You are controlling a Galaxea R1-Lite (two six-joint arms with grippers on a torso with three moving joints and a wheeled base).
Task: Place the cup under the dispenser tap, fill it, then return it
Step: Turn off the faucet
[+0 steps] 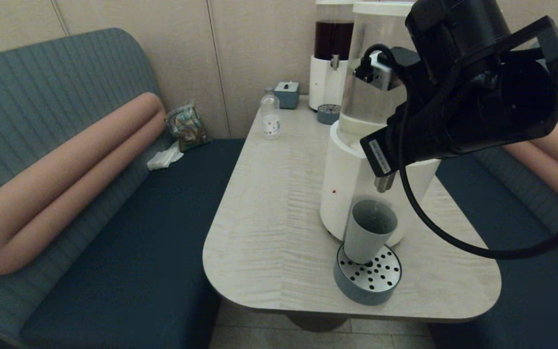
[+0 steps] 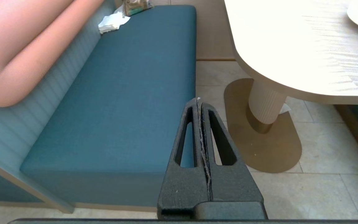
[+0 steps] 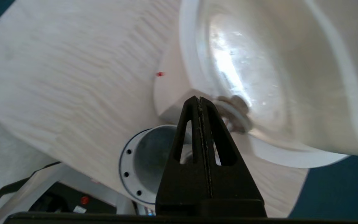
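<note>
From the head view, the cup (image 1: 370, 230) stands upright on the back part of the round drip tray (image 1: 369, 276), right under the dispenser tap (image 1: 384, 183). The tap sticks out of the big white dispenser (image 1: 351, 179) with the clear tank. The tray sits on the table (image 1: 269, 213) near its front edge, at about 5 o'clock from the table's middle. The right arm (image 1: 468, 92) hangs high over the dispenser, at about 1 o'clock from the cup. A small clear bottle (image 1: 270, 114) stands far back, at about 11 o'clock from the cup.

From the left wrist view, the left gripper (image 2: 199, 101) is pressed closed with nothing in it. It hangs over the floor beside the blue bench (image 2: 120, 93).

From the right wrist view, the right gripper (image 3: 199, 99) is also pressed closed and holds nothing. Its tip is right by the tap (image 3: 233, 112), and the cup (image 3: 149, 158) shows below it.
</note>
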